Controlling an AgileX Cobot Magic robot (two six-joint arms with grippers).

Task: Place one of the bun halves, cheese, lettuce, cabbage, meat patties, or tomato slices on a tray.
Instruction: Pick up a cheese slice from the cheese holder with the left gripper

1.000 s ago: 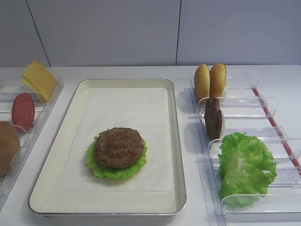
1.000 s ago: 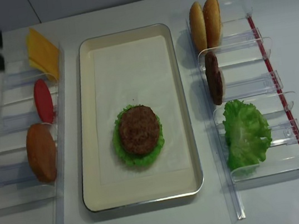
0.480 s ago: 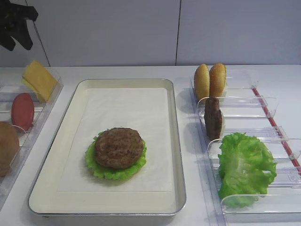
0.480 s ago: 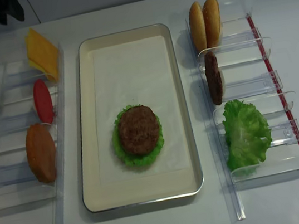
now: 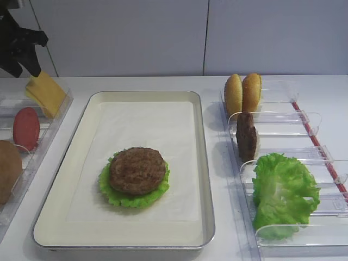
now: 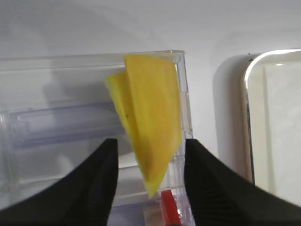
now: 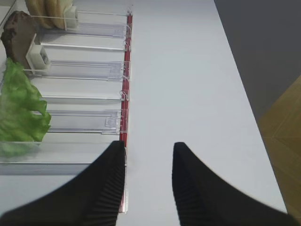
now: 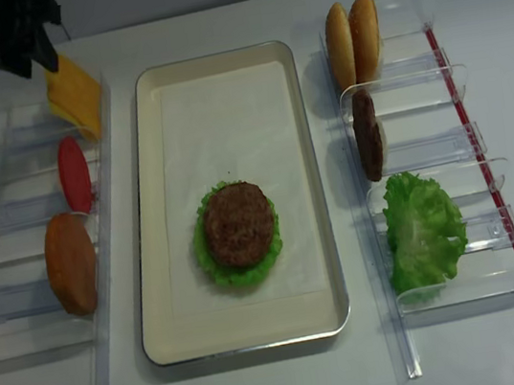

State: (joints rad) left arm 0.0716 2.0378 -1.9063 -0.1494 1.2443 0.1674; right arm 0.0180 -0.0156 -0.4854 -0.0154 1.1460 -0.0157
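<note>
1. White tabletop (image 5: 217, 81) runs back to a pale grey panelled wall; both arms are mostly out of view, each overhead view catching only a dark corner of the left gripper (image 8: 7, 41), while the right one appears only in its own wrist view.
2. Left gripper (image 6: 148, 165) hangs with its fingers spread wide, the cheese (image 6: 150, 122) just below their tips, not pinched; contact is hard to judge.
3. That cheese leans tilted in a clear bin (image 6: 56, 127) (a paler slice sits behind it, partly covered).
4. Just past the gripper's right finger lies the tray (image 8: 145, 219), holding a meat patty (image 8: 238, 222) on lettuce (image 8: 209, 262).
5. Nearer the camera than the gripper, the same rack holds a tomato slice (image 8: 73, 173) and a bun half (image 8: 71, 262).
6. Right gripper (image 7: 148, 155) stands parted over bare table, holding nothing, beside a rack (image 7: 94, 70) with bun halves (image 8: 353, 38), a patty on edge (image 8: 367, 135) and loose lettuce leaves (image 8: 422, 226).
</note>
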